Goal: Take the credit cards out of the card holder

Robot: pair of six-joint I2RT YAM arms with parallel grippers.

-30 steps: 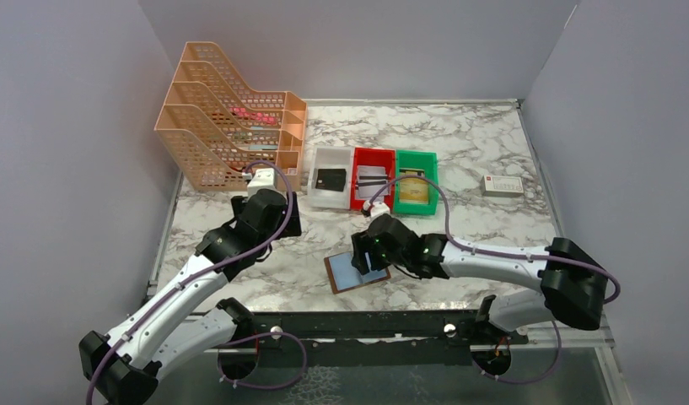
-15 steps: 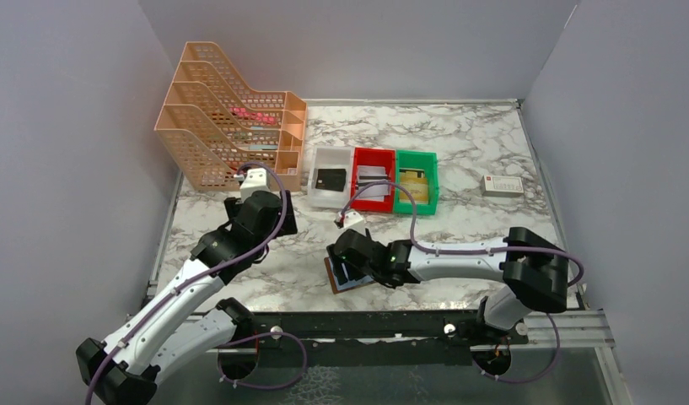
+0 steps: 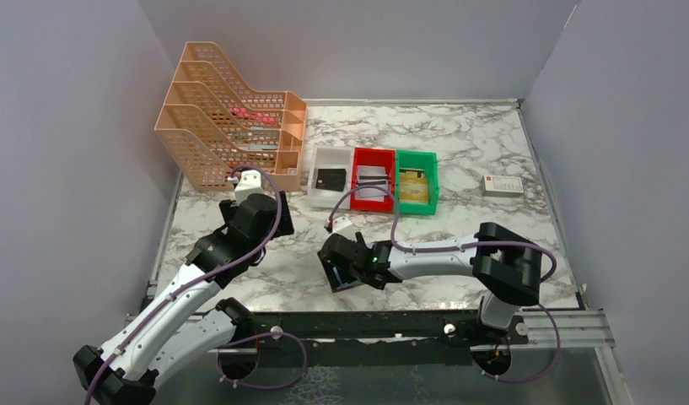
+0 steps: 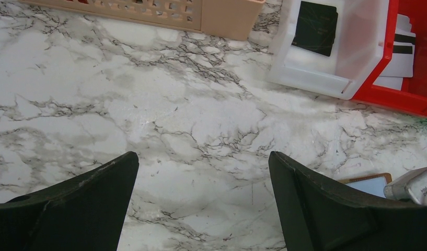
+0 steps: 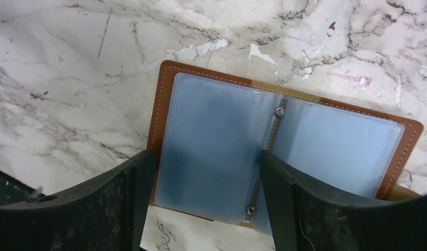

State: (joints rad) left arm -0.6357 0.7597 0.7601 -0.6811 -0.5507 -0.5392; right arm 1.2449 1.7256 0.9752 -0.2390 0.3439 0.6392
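- Fingers of the right gripper are spread wide, low over the card holder. One sits either side of its left page, pinching nothing.
- Holder lies open and flat on the marble table, lower middle of the overhead frame, mostly hidden there under the right gripper.
- Right wrist view: two pale blue sleeves face up and both look empty, no card edge showing. Can't tell if more sleeves sit underneath w/ anything in them.
- Left gripper is spread fully, nothing between its fingers. It hangs over bare marble at left-centre of the overhead frame, well apart from the holder.
- Cards look to be out already:
  - black card in the white bin
  - striped cards in the red bin
  - gold card in the green bin
  - the three bins stand in a row, upper middle of the frame
- My read: task is nearly or fully done. Prob. what's left is turning the sleeve pages to check for stragglers, and if none, backing off.
- Small white box at far right and orange rack at upper left aren't in play.
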